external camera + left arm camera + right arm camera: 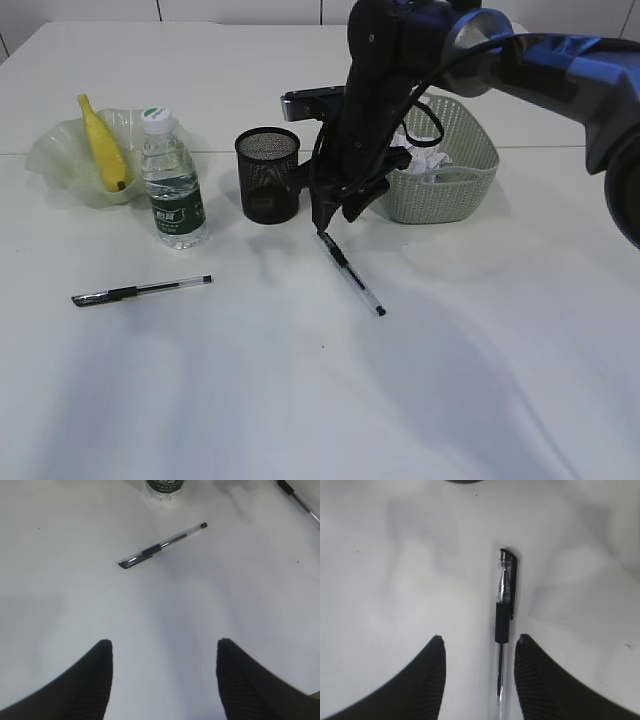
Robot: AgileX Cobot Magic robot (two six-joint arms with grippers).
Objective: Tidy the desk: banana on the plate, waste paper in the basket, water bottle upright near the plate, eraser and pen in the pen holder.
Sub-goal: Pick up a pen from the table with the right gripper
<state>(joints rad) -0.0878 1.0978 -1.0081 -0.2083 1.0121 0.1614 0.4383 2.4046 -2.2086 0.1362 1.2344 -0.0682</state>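
My right gripper (330, 222) (480, 639) hangs open just above the desk (300, 400), its fingers on either side of a black-capped pen (355, 278) (504, 610) that lies flat, nearer the right finger. A second pen (140, 291) (162, 546) lies to the left, ahead of my open, empty left gripper (162, 642). The banana (103, 148) rests in the green plate (55, 155). Beside the plate the water bottle (174, 185) stands upright. White waste paper (425, 160) sits in the basket (455, 190). The black mesh pen holder (267, 175) stands just left of my right arm. The eraser is out of view.
The right arm reaches in from the upper right, over the basket and close beside the pen holder. The bottle's base (165, 487) shows at the top edge of the left wrist view. The left arm does not show in the exterior view.
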